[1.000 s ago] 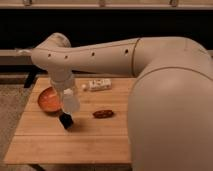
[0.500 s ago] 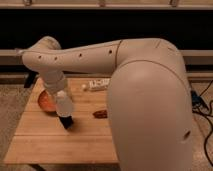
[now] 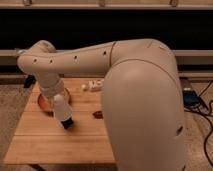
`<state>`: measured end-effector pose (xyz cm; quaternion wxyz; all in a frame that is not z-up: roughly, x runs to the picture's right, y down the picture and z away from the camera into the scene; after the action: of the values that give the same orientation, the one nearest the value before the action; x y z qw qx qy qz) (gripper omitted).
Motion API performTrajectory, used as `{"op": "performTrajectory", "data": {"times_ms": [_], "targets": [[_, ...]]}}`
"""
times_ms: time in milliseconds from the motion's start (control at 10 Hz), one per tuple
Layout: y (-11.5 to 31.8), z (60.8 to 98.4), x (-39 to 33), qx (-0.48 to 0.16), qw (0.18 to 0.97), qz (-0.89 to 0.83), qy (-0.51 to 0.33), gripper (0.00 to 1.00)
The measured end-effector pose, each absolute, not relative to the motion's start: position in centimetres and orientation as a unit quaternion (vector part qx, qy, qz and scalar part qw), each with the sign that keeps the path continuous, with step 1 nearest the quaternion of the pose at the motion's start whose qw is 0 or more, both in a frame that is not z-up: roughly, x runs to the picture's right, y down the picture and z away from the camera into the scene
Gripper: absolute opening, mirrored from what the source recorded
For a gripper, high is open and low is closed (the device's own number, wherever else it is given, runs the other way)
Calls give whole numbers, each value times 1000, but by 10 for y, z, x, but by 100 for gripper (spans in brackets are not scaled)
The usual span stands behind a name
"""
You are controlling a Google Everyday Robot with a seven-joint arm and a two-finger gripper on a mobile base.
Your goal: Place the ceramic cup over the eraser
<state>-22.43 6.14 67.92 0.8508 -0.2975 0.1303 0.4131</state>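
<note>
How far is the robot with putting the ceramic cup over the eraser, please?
Done: the white ceramic cup is picked up. In hand: the dark gripper holds the cup above the wooden table, beside the orange bowl. Left: covering the eraser.
</note>
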Motion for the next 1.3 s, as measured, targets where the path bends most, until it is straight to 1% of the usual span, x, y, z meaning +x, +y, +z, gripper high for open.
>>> {"op": "performTrajectory", "data": {"times_ms": [500, 600, 800, 1000, 1100, 1300], "targets": [[80, 703, -213, -295, 851, 414, 133, 8], [84, 709, -209, -295, 849, 416, 135, 10], [90, 716, -206, -298, 847, 420, 137, 26], [95, 724, -203, -303, 842, 424, 137, 48], [98, 727, -203, -306, 840, 426, 138, 56], [102, 733, -201, -312, 837, 428, 140, 76]]}}
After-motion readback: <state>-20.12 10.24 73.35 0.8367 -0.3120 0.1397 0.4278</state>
